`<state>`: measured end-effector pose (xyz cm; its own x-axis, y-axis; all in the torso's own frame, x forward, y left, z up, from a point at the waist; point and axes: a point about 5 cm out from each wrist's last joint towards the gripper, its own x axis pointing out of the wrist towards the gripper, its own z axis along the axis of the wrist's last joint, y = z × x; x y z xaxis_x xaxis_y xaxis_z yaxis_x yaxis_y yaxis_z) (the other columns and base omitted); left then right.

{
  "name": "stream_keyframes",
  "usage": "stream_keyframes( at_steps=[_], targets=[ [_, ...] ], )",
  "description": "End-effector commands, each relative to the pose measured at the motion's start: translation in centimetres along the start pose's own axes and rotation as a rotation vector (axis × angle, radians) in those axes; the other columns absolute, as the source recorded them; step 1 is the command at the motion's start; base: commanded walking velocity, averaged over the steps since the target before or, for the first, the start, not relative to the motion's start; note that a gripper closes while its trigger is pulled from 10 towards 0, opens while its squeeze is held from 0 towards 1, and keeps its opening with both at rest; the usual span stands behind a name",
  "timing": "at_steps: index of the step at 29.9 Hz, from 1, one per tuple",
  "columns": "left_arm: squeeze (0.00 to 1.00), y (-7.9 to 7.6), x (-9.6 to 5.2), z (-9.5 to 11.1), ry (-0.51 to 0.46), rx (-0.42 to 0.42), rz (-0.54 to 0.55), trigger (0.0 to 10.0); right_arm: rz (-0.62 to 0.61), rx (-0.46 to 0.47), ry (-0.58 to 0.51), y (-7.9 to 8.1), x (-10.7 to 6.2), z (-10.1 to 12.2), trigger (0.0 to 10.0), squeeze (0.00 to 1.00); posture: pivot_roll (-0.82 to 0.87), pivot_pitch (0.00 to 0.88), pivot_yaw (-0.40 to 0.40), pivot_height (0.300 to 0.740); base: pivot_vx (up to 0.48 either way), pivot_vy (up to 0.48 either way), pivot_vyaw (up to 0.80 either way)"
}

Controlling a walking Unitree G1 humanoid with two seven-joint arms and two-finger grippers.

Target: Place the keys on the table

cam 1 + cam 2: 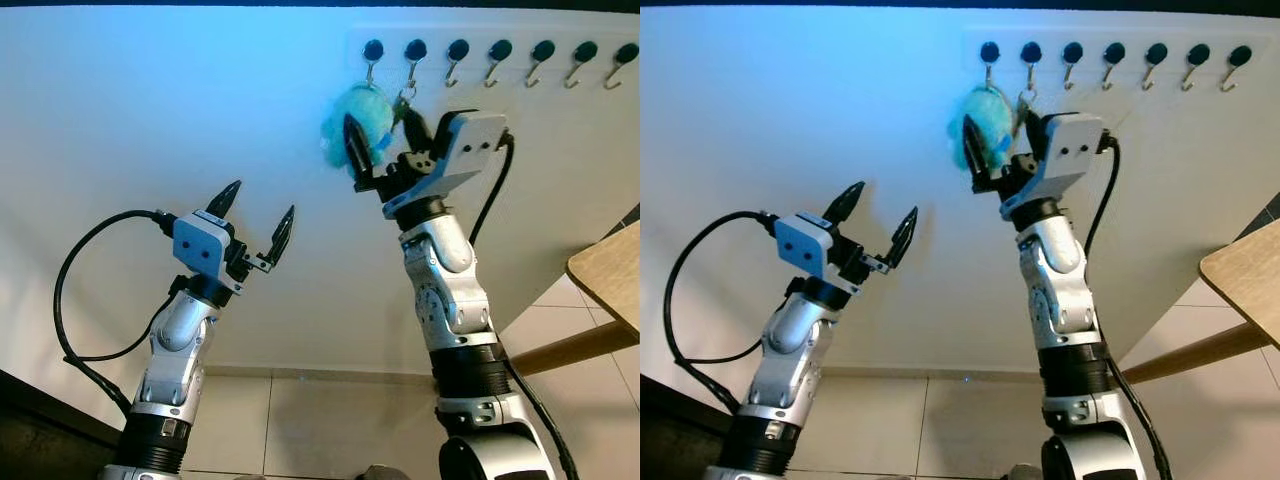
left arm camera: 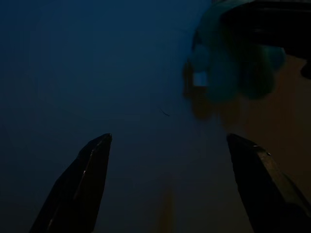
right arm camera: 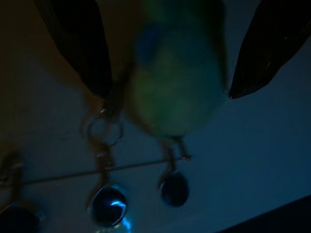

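Upper centre: right gripper (image 1: 378, 135) open around fluffy teal keys (image 1: 362, 117) on hook (image 1: 371, 60). Looked light, soft; best pinched mid-pompom. Left gripper (image 1: 258, 222) open, idle.

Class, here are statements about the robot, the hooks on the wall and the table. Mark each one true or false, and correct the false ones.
1. The right claw is raised to the fluffy turquoise keyring on the hook rail. True.
2. The keyring already lies on the table. False: it hangs at the hooks, between the right claw's fingers.
3. The left claw is open and holds nothing. True.
4. The rail has three hooks. False: seven dark-knobbed hooks show in a row.
5. The table stands at the robot's left. False: its wooden corner shows at the right edge.
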<state>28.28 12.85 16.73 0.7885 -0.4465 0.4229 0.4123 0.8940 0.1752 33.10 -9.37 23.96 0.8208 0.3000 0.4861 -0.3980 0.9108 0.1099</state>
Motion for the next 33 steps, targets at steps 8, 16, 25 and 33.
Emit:
stream_keyframes(
  at_steps=[8,16,25,33],
  targets=[
    [0.0,-0.4,0.1,0.2,-0.002,0.008,-0.017,10.0,0.019,0.024,0.033,0.6,-0.6,-0.6,10.0,0.0,0.0,0.065,0.003,0.74,0.0,0.0,0.0],
    [0.0,-0.6,0.3,0.4,-0.011,0.017,-0.031,10.0,0.024,0.024,0.047,0.9,-1.3,-0.8,10.0,0.0,0.0,0.064,0.009,0.74,0.0,0.0,0.0],
    [0.0,-0.7,0.8,0.4,-0.015,0.018,-0.041,10.0,0.016,0.047,0.083,0.6,-1.0,-1.1,10.0,0.0,0.0,0.065,0.011,0.74,0.0,0.0,0.0],
    [0.0,-0.7,1.1,0.5,-0.021,0.019,-0.042,10.0,-0.008,0.06,0.087,0.2,-0.7,-1.0,10.0,0.0,0.01,0.071,0.014,0.74,0.0,0.0,0.0]
  ],
)
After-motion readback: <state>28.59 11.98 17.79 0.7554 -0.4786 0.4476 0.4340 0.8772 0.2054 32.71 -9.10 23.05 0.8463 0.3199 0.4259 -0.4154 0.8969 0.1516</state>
